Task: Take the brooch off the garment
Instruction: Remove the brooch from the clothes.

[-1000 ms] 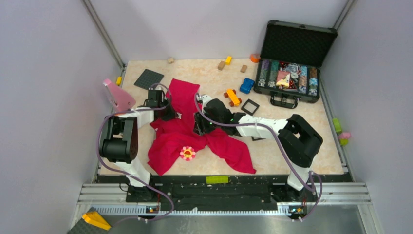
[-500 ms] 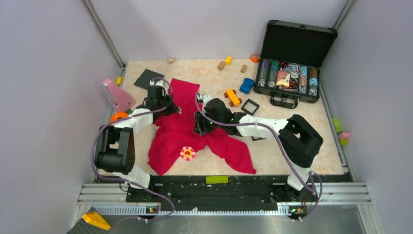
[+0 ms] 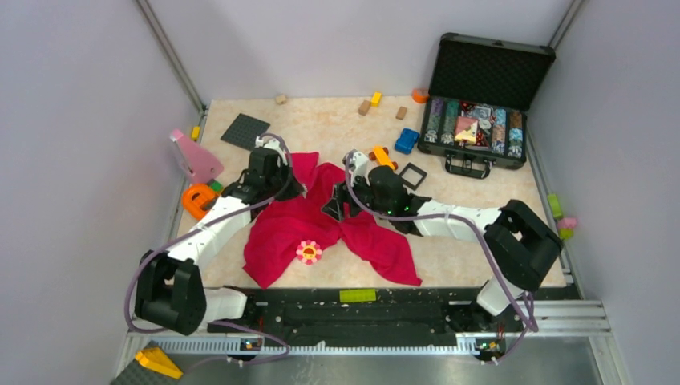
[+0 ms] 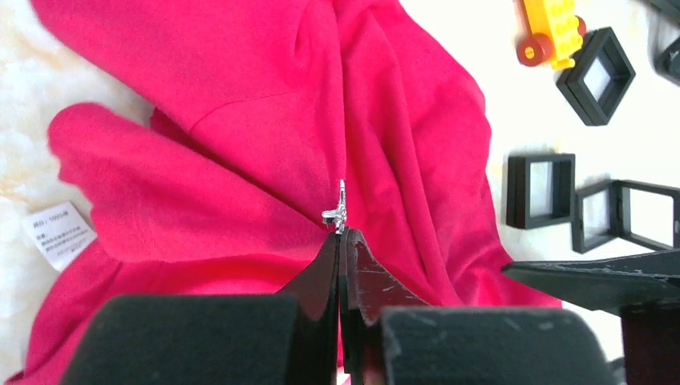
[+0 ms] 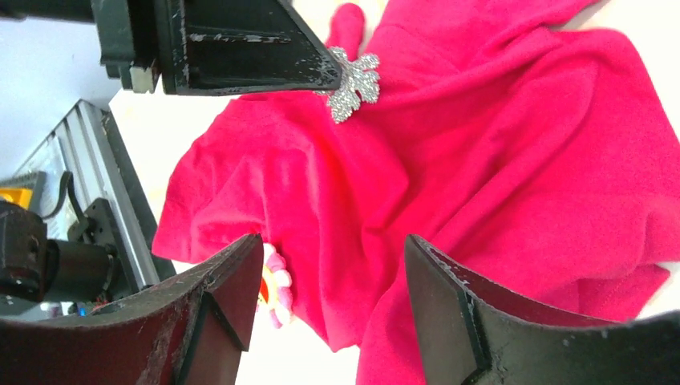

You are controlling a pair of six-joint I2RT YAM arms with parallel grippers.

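Left claw (image 4: 341, 237) pinches a silver ornament (image 5: 357, 80), right claw (image 5: 333, 245) spread, above red garment (image 3: 281, 233) on beige marbled table (image 3: 321, 120), lilac walls (image 3: 321, 40).

There's the garment (image 3: 321, 228) spread across the lower centre of the top view, with a toy flower lying at its lower edge! The left gripper (image 3: 293, 191) sits over its upper left, a small ornament (image 5: 353, 80) at its tips, and the right gripper (image 3: 333, 210) is just right of it. The case (image 3: 481, 104) stands upper right.

Brooch (image 3: 309, 252) clear from above; left arm (image 3: 212, 228), right arm (image 3: 449, 220) crowd garment (image 3: 281, 233) behind
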